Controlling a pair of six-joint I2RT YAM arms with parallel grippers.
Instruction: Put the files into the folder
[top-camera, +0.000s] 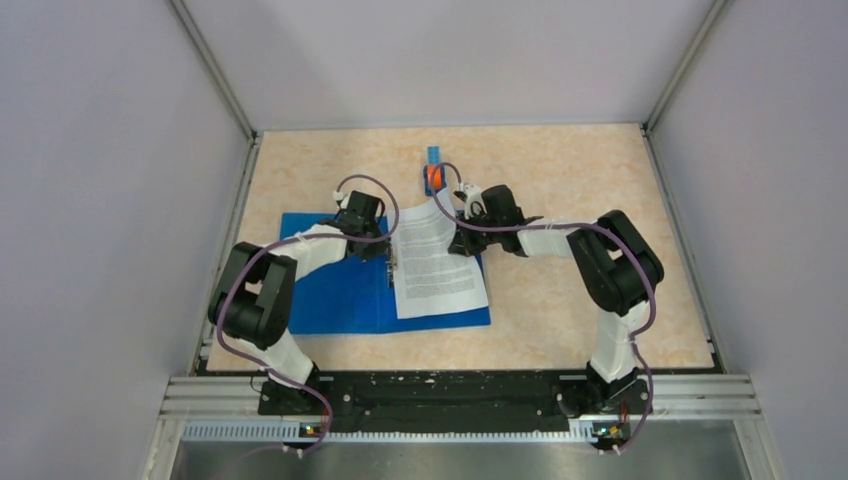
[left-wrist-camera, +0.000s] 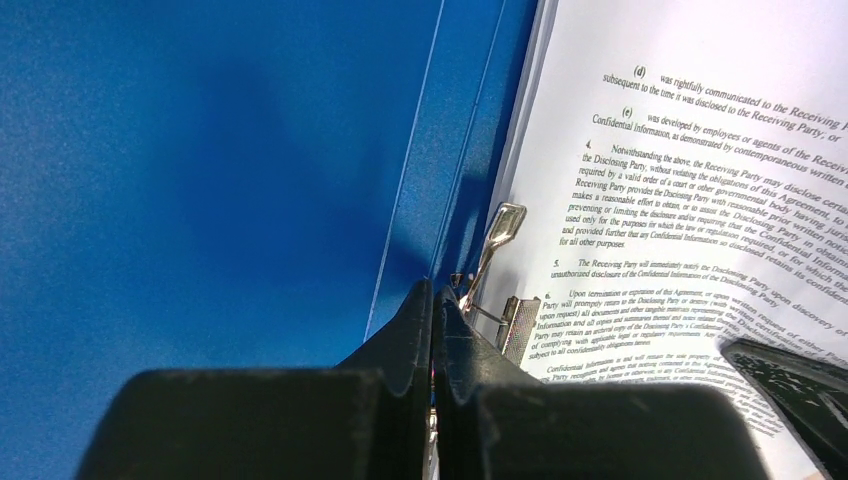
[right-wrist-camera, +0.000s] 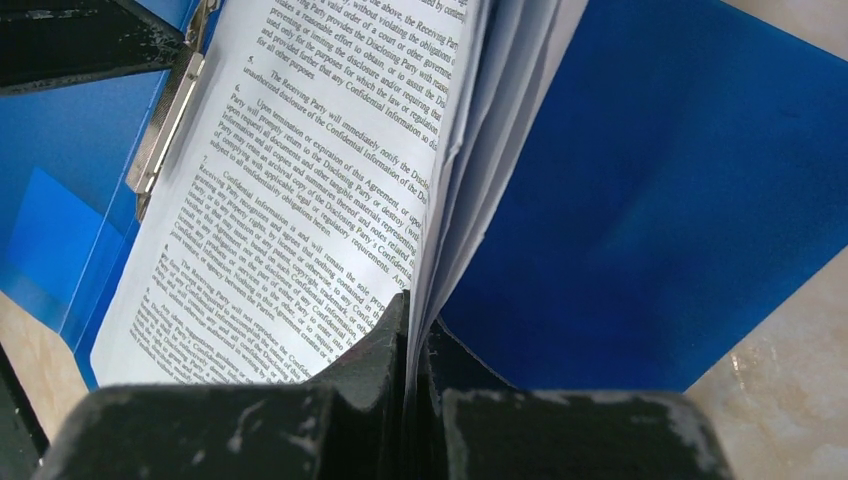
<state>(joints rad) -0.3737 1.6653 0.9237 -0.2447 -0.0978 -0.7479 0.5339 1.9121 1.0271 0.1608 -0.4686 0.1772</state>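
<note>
The blue folder (top-camera: 330, 300) lies open on the table. The files (top-camera: 438, 265), white sheets with black text, rest on its right half with their left edge at the spine. My left gripper (top-camera: 388, 260) is shut at the spine, its tips (left-wrist-camera: 433, 292) right beside the raised metal clip lever (left-wrist-camera: 503, 225) with nothing seen between the jaws. My right gripper (top-camera: 458, 240) is shut on the right edge of the files (right-wrist-camera: 300, 200) and lifts that edge off the folder's right cover (right-wrist-camera: 650, 200). The jaws (right-wrist-camera: 412, 320) pinch several sheets.
A small blue-and-orange object (top-camera: 434, 175) stands just behind the folder. The metal spine clip (right-wrist-camera: 165, 120) lies along the papers' left edge. Grey walls enclose the beige table (top-camera: 600, 170) on three sides. The arm bases sit on the rail (top-camera: 450, 395) at the near edge.
</note>
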